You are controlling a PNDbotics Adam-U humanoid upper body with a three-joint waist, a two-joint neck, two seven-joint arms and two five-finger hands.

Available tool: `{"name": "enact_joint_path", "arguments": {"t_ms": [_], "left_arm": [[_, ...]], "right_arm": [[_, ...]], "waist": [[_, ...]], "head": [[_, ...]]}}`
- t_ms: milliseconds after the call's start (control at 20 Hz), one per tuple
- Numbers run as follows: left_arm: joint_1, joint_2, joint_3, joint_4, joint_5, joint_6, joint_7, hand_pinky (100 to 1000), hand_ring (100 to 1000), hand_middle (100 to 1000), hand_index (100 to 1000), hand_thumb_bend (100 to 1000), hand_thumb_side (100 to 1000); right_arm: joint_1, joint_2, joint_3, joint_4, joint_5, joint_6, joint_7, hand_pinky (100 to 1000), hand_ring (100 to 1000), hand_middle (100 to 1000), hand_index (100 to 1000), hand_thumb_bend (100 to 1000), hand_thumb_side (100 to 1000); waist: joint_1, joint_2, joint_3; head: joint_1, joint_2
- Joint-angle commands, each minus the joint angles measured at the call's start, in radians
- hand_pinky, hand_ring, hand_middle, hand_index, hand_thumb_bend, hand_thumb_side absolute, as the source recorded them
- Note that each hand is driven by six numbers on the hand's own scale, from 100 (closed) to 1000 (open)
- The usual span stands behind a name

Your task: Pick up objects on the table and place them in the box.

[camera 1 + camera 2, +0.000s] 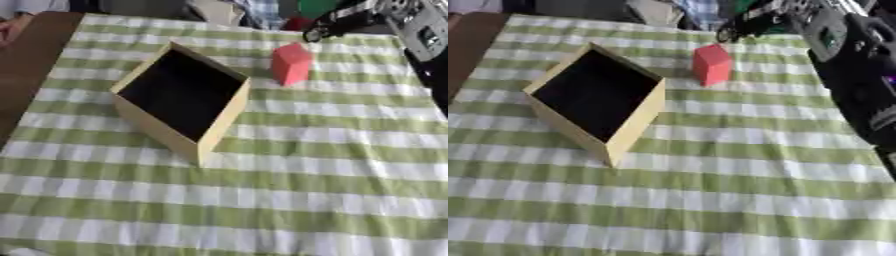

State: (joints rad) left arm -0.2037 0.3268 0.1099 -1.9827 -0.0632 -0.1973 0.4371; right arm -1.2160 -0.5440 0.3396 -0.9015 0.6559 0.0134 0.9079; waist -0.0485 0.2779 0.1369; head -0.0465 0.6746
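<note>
The right eye view is showing way more of the right arm [859, 75] coming down the right side; the left eye view is only catching a sliver. Right hand [750, 26] is hanging over the cloth near the far edge, can't tell its fingers. Red block [290, 63] is standing upright just beside the tan box [140, 117], which is showing a dark inside. The striped worktop [332, 200] is lying wide open nearer the camera.
</note>
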Motion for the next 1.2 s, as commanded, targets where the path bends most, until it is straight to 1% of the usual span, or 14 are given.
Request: {"name": "enact_joint_path", "arguments": {"t_ms": [50, 100, 150, 200, 350, 400, 450, 500, 600, 750, 900, 1000, 1100, 1200], "left_arm": [[-0.009, 0.029, 0.01, -0.017, -0.006, 0.001, 0.002, 1000, 493, 482, 699, 142, 117], [-0.009, 0.029, 0.01, -0.017, -0.006, 0.001, 0.002, 1000, 492, 482, 699, 141, 118], [-0.01, 0.029, 0.01, -0.017, -0.006, 0.001, 0.002, 1000, 492, 482, 699, 141, 118], [-0.01, 0.029, 0.01, -0.017, -0.006, 0.001, 0.002, 1000, 492, 482, 698, 140, 117], [-0.011, 0.029, 0.009, -0.017, -0.007, 0.0, 0.001, 1000, 492, 482, 698, 139, 116], [-0.012, 0.029, 0.009, -0.017, -0.007, 0.0, 0.001, 1000, 491, 482, 698, 137, 115], [-0.012, 0.029, 0.009, -0.017, -0.007, 0.0, 0.0, 1000, 491, 482, 698, 137, 115], [-0.013, 0.029, 0.009, -0.017, -0.007, 0.0, 0.0, 1000, 491, 482, 698, 136, 115], [-0.013, 0.029, 0.009, -0.017, -0.007, 0.0, -0.001, 1000, 491, 481, 698, 134, 115], [-0.015, 0.029, 0.009, -0.017, -0.007, 0.0, -0.002, 1000, 490, 481, 698, 132, 115], [-0.016, 0.029, 0.008, -0.017, -0.007, -0.001, -0.003, 1000, 490, 481, 698, 130, 116], [-0.017, 0.028, 0.008, -0.017, -0.007, -0.001, -0.004, 1000, 489, 481, 697, 128, 116], [-0.018, 0.028, 0.008, -0.017, -0.007, -0.002, -0.005, 1000, 489, 480, 697, 126, 117], [-0.018, 0.027, 0.008, -0.017, -0.006, -0.002, -0.005, 1000, 488, 480, 697, 123, 119]], "right_arm": [[-0.015, -0.036, 0.022, -0.031, -0.022, -0.034, -0.001, 1000, 1000, 913, 1000, 239, 644], [-0.015, -0.036, 0.023, -0.03, -0.023, -0.049, -0.001, 1000, 1000, 920, 1000, 292, 536], [-0.016, -0.036, 0.022, -0.029, -0.024, -0.064, -0.001, 1000, 1000, 920, 1000, 295, 526], [-0.017, -0.036, 0.02, -0.027, -0.024, -0.078, -0.001, 1000, 1000, 925, 1000, 308, 474], [-0.022, -0.034, 0.01, -0.022, -0.028, -0.106, -0.001, 1000, 1000, 931, 1000, 313, 391], [-0.024, -0.033, 0.007, -0.022, -0.03, -0.11, -0.001, 1000, 1000, 935, 1000, 322, 323], [-0.026, -0.033, 0.005, -0.024, -0.032, -0.111, -0.001, 1000, 1000, 934, 1000, 322, 319], [-0.027, -0.034, 0.004, -0.025, -0.032, -0.11, -0.001, 1000, 1000, 934, 1000, 334, 273], [-0.028, -0.038, 0.002, -0.031, -0.024, -0.107, -0.001, 1000, 1000, 934, 1000, 345, 215], [-0.031, -0.043, -0.01, -0.052, -0.008, -0.098, -0.001, 1000, 1000, 929, 1000, 360, 181], [-0.036, -0.046, -0.021, -0.072, 0.011, -0.09, -0.001, 1000, 1000, 926, 1000, 376, 172], [-0.044, -0.045, -0.032, -0.085, 0.033, -0.086, -0.001, 1000, 1000, 930, 1000, 413, 124], [-0.05, -0.044, -0.04, -0.094, 0.063, -0.084, -0.001, 1000, 1000, 931, 1000, 427, 100], [-0.054, -0.042, -0.047, -0.102, 0.083, -0.085, -0.001, 1000, 1000, 932, 1000, 423, 100]], "waist": [[0.001, -0.021, 0.002], [0.001, -0.02, 0.003], [0.0, -0.018, 0.004], [0.0, -0.017, 0.005], [-0.001, -0.013, 0.009], [-0.002, -0.011, 0.01], [-0.002, -0.01, 0.011], [-0.003, -0.008, 0.012], [-0.004, -0.006, 0.013], [-0.004, -0.002, 0.015], [-0.005, 0.001, 0.017], [-0.004, 0.005, 0.02], [-0.004, 0.008, 0.023], [-0.004, 0.012, 0.025]], "head": [[-0.004, -0.011], [-0.003, -0.012], [-0.001, -0.013], [-0.001, -0.013], [0.0, -0.014], [0.0, -0.015], [0.001, -0.016], [0.001, -0.016], [0.002, -0.016], [0.004, -0.018], [0.004, -0.02], [0.004, -0.022], [0.002, -0.025], [0.002, -0.026]]}}
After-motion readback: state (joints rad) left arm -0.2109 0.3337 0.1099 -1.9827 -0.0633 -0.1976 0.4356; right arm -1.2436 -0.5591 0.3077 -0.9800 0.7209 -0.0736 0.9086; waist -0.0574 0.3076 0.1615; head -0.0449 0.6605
